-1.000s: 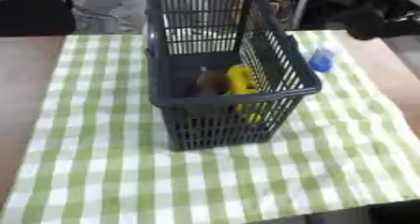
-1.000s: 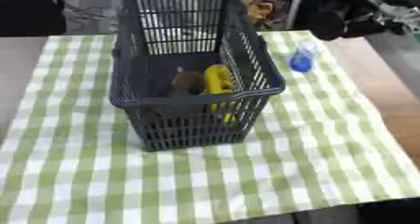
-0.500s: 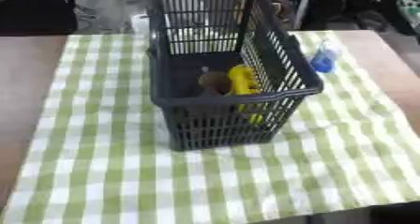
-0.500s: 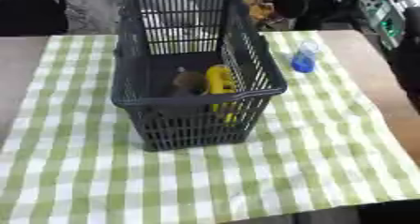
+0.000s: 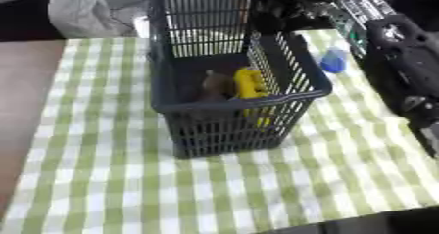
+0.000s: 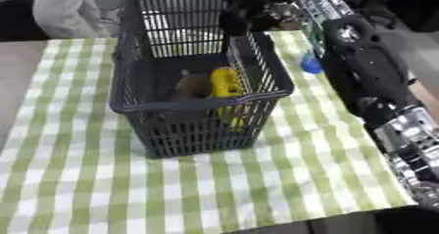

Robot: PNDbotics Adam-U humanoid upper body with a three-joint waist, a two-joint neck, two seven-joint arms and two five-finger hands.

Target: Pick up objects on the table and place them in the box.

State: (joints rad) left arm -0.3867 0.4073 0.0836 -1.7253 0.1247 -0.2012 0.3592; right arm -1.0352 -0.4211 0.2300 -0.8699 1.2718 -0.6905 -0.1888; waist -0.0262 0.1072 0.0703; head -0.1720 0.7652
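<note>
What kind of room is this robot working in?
Probably a lab or workshop set up for practice: a table under a green-and-white checked cloth, a dark plastic basket holding a yellow object, and a black-and-silver robot arm reaching across.

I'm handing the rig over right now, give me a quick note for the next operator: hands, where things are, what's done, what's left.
Right hand: reaching across above the far right rim of the dark plastic basket; whether its fingers are open or hold anything cannot be told.
Left hand: not in view.
Done: a yellow object and a brown object lie inside the basket.
Left: a small blue object sits on the green checked tablecloth, to the right of the basket and apart from it. It still has to go in.
</note>
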